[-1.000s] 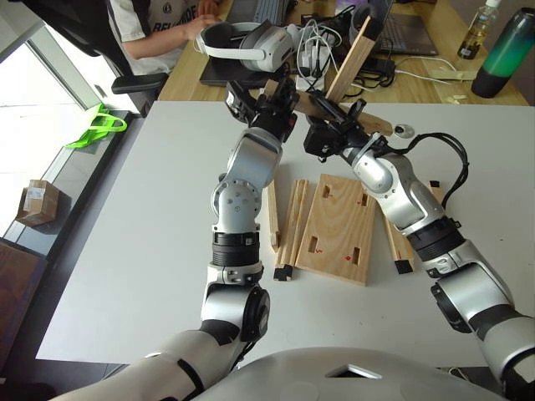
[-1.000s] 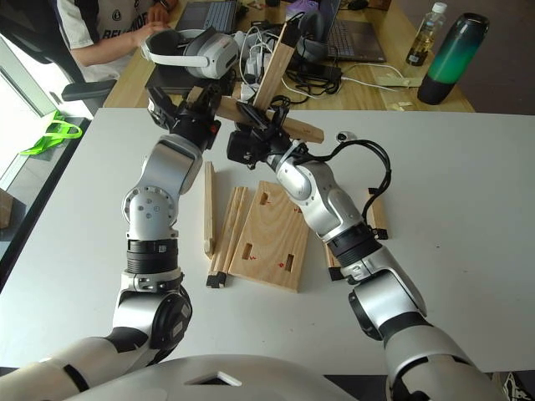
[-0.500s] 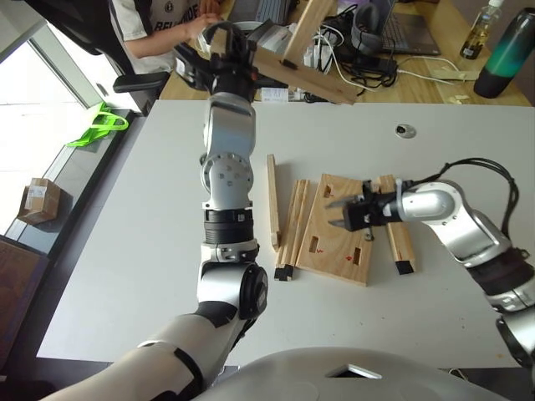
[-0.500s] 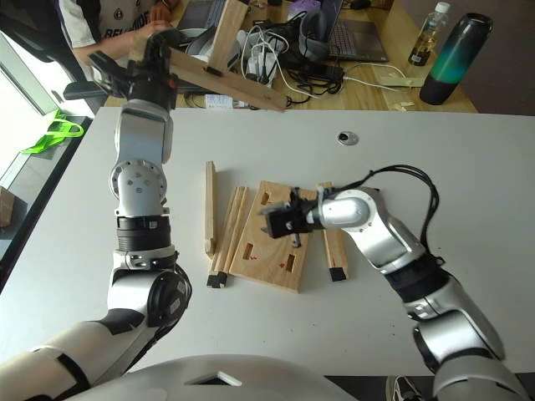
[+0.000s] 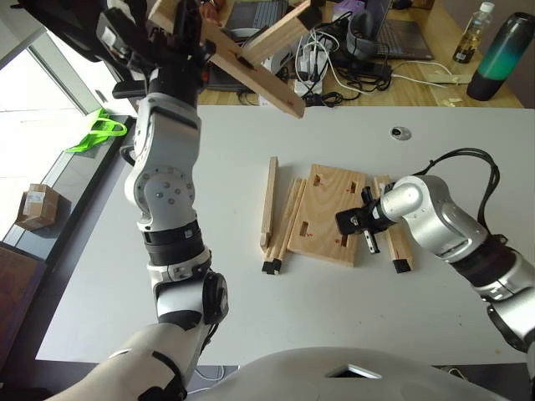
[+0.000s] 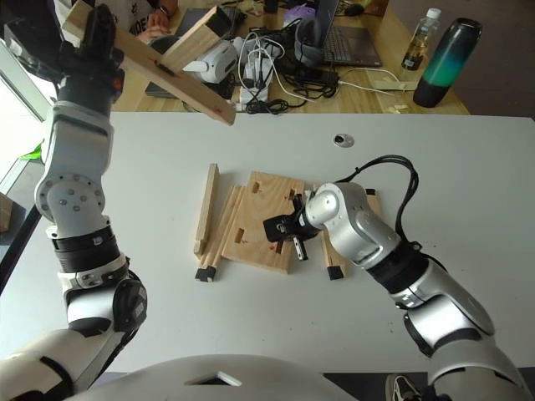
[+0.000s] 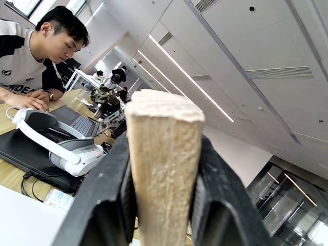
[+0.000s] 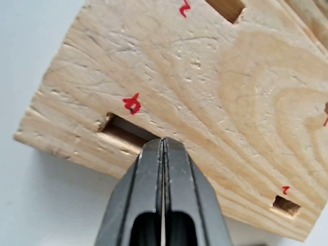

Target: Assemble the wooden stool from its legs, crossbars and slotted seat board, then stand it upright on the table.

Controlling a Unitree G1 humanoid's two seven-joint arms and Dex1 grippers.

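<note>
room: table (image 5: pixel 100 251) left of legs (image 5: pixel 269 196) | blocked: cables (image 5: pixel 351 73) behind

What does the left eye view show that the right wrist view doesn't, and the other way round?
Left eye view: the left gripper up high, clamped on joined wooden pieces, and loose legs lying on the table beside the seat board.

Right wrist view: a close look at a red mark beside a slot near the board's edge.

Both: the seat board lying flat, and the right gripper, fingers shut, over it.
</note>
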